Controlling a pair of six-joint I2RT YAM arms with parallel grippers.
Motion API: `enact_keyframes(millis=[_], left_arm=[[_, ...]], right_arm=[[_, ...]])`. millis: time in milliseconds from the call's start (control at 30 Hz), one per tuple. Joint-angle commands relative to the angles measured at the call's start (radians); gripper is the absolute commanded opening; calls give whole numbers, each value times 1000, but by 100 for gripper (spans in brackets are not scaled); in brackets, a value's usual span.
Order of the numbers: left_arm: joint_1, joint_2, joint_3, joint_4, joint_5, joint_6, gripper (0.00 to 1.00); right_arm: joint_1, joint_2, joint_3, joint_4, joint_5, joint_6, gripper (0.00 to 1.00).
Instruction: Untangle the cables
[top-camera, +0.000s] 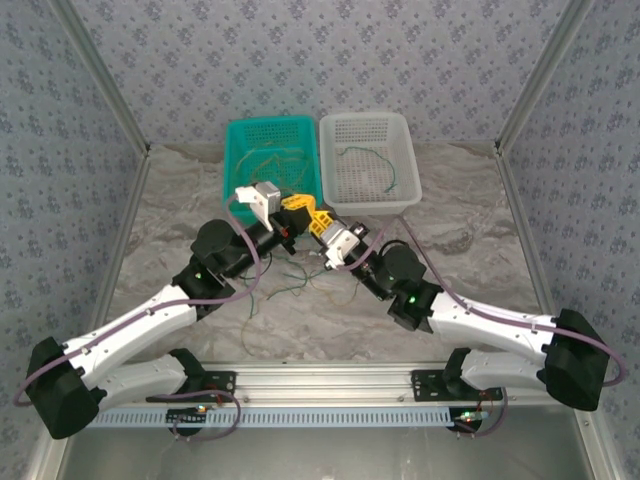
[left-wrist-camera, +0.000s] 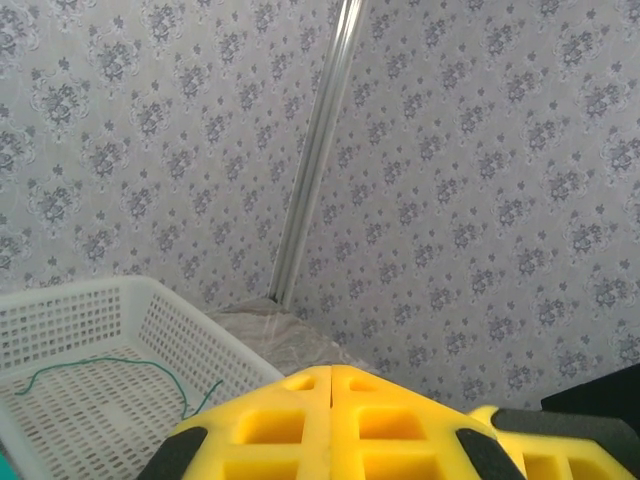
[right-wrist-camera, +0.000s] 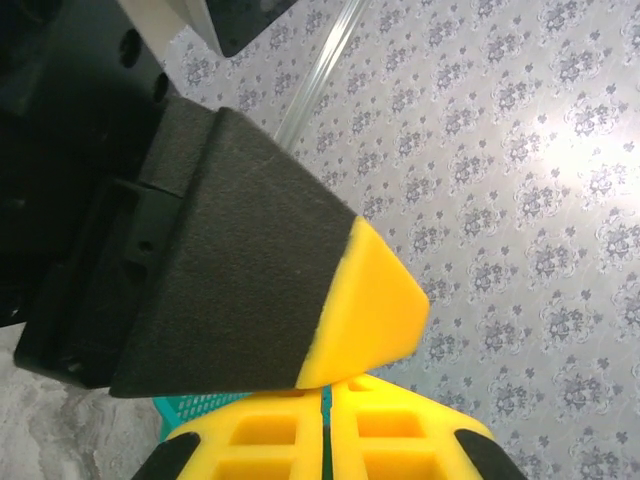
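Thin tan and green cables (top-camera: 268, 158) lie curled in the teal basket (top-camera: 238, 135). One green cable (top-camera: 378, 165) lies in the white basket (top-camera: 405, 135), and it appears again in the left wrist view (left-wrist-camera: 110, 362). More thin green cable (top-camera: 298, 287) trails on the table below the grippers. My left gripper (top-camera: 300, 203) (left-wrist-camera: 331, 372) is shut, its yellow tips pressed together. My right gripper (top-camera: 318, 222) (right-wrist-camera: 327, 385) is shut too, right beside the left one's fingers (right-wrist-camera: 365, 300). I can't see whether either one pinches a wire.
The two baskets stand side by side at the back of the marble-patterned table (top-camera: 450, 250). The white basket's wall (left-wrist-camera: 200, 340) is beyond my left gripper. Patterned walls and metal frame posts (left-wrist-camera: 315, 150) enclose the table.
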Motion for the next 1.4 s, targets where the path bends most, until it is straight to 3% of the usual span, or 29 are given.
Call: enact_keyframes(millis=[0, 200, 400, 767, 867, 1167, 1367], left_arm=[[-7, -40, -27, 17, -41, 2, 0], [8, -120, -60, -44, -160, 30, 0], [113, -242, -99, -150, -187, 19, 0], [278, -424, -113, -306, -212, 26, 0], [310, -450, -100, -315, -211, 19, 0], [323, -315, 74, -291, 11, -41, 0], [320, -305, 63, -235, 150, -75, 0]], right_arm=[[-26, -61, 57, -26, 18, 97, 0], [-175, -194, 126, -324, 66, 425, 0], [-362, -310, 165, -621, 111, 693, 0], [-615, -427, 166, -892, 212, 820, 0], [-689, -462, 172, -920, 176, 845, 0], [-784, -434, 199, -890, -10, 886, 0], [-806, -191, 307, -808, -120, 879, 0]])
